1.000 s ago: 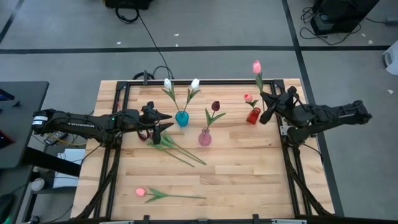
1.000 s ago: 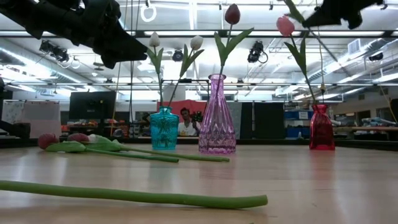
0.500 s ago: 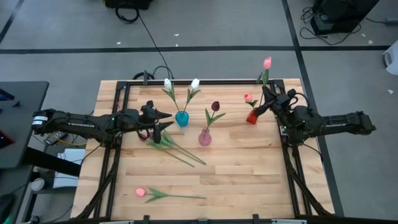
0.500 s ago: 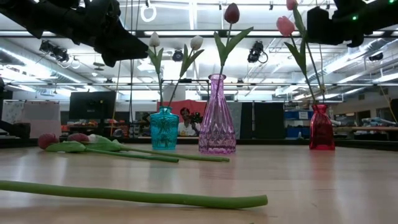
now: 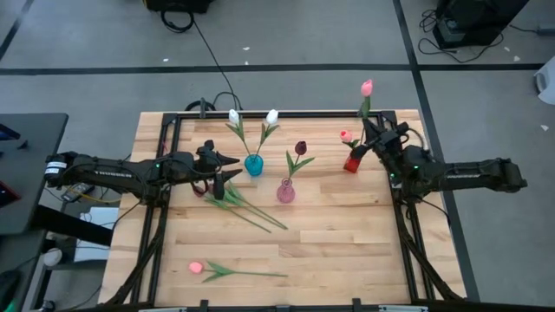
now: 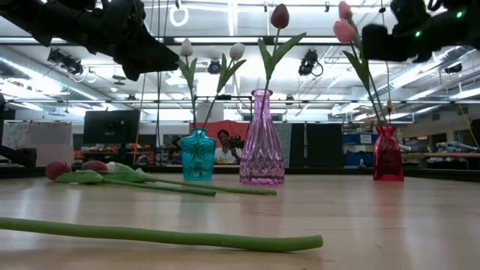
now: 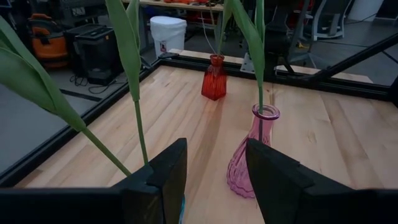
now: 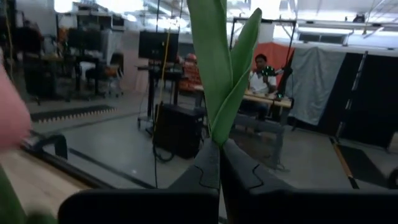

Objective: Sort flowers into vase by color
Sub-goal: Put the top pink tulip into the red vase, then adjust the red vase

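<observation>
My right gripper (image 5: 369, 139) is shut on a pink tulip (image 5: 367, 87) just above the red vase (image 5: 352, 161), which holds another pink tulip (image 5: 346, 135). In the low view the held tulip's head (image 6: 345, 10) stands above the other pink head (image 6: 344, 31). My left gripper (image 5: 234, 170) hovers open beside the teal vase (image 5: 253, 165), which holds two white tulips (image 5: 271, 116). A maroon tulip (image 5: 300, 148) stands in the purple vase (image 5: 285, 191). A few tulips (image 5: 234, 198) lie flat on the table below the left gripper. One pink tulip (image 5: 196, 268) lies near the near edge. My right gripper pinches the pink tulip between its two fingers at the stem where the leaves branch off (image 8: 216, 138), well below the head. The tulip stands nearly upright, head up, and its leaves (image 8: 221, 68) rise past the fingertips. Whether its lower end is inside the red vase's mouth I cannot tell.
The three vases stand in a row across the far half of the table. A black frame rail (image 5: 286, 113) runs along the far edge and down both sides. Bare wood lies in the middle and on the near right (image 5: 347, 251).
My right gripper has come down toward the red vase with the pink tulip, and its arm has stretched out lower. The tulip has swung slightly and now stands more upright over the vase. The left arm has kept still.
</observation>
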